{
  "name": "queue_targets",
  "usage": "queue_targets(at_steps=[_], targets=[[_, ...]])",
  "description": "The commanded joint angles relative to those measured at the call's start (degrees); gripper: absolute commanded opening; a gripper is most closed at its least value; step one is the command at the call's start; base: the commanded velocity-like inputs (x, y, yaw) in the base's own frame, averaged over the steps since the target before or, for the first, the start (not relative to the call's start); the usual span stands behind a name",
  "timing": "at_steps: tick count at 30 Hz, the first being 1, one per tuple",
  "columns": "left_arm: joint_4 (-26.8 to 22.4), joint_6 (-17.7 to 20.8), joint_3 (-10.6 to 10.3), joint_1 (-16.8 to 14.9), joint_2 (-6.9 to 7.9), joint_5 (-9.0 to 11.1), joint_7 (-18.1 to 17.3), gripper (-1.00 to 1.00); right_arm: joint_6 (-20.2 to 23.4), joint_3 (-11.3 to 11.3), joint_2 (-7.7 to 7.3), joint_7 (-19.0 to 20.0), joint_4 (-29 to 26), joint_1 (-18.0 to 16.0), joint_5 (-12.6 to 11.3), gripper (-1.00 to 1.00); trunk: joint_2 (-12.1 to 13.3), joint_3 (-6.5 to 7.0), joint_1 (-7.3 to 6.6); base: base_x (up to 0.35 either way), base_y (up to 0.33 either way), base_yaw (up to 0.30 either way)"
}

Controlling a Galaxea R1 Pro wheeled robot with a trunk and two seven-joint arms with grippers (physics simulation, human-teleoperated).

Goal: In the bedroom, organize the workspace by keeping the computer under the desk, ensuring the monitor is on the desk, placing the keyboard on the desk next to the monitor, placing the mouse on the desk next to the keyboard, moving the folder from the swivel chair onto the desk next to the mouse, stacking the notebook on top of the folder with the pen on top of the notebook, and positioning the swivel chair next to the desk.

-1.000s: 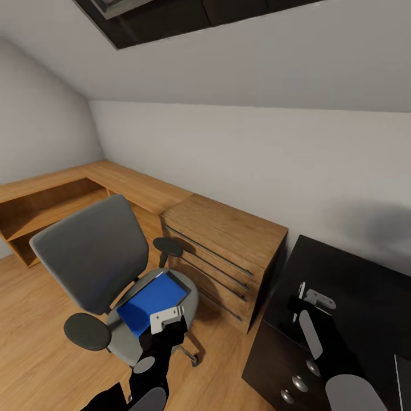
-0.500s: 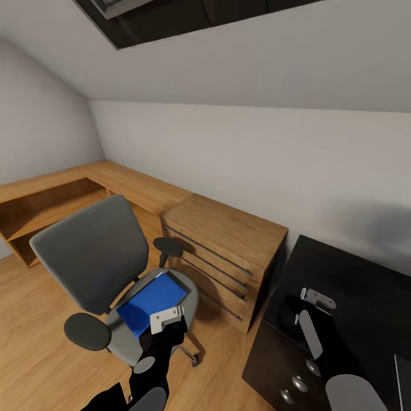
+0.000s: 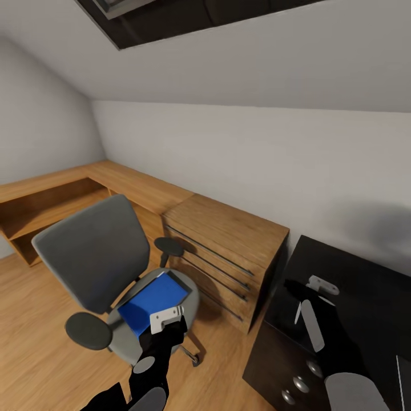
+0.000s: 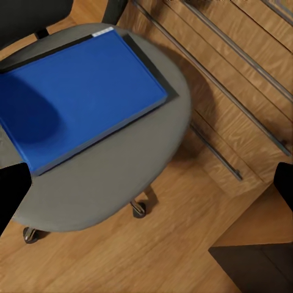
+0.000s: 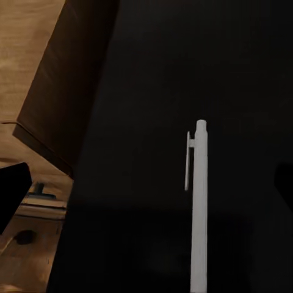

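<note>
The flat bright blue folder [image 3: 153, 303] lies on the grey seat of the grey office chair with black armrests [image 3: 91, 260], and the chair stands just beside the low oak drawer unit [image 3: 225, 251]. A thin dark book edge peeks out from under the folder on the side toward the drawer unit; it may be the notebook, but I cannot be sure. The folder looks light, thin and stiff, with a smooth cover that could slide on the seat. I think the best place to grab it is the long edge near the front of the seat, pinching top and bottom together. The left gripper [image 3: 166, 319] hangs over the front of the chair seat, just by the folder's near edge, and its fingers [image 4: 12, 192] stand wide apart with nothing between them. The thin white pen [image 5: 198, 207] lies on the black top of the desk [image 3: 365, 285], which stands on the other side of the drawer unit from the chair. The pen looks very light, hard and ready to roll, so its middle seems the safest spot to pinch. The right gripper [image 3: 311, 294] is over the desk above the pen, holding nothing, though how wide it is spread I cannot tell. I can read no words, brands or labels on anything.
</note>
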Motion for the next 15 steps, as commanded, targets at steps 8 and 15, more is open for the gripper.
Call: queue_targets(at_steps=[8, 15], targets=[[-0.11, 0.60, -0.10, -0.10, 0.06, 0.01, 0.39, 1.00, 0.17, -0.01, 0.60, -0.41, -0.24, -0.03, -0.45, 1.00, -0.04, -0.06, 0.00, 0.000, 0.000, 0.240], [-0.11, 0.60, -0.10, -0.10, 0.06, -0.01, 0.42, 1.00, 0.17, -0.01, 0.62, -0.41, -0.24, -0.03, -0.48, 1.00, -0.04, -0.06, 0.00, 0.000, 0.000, 0.277]])
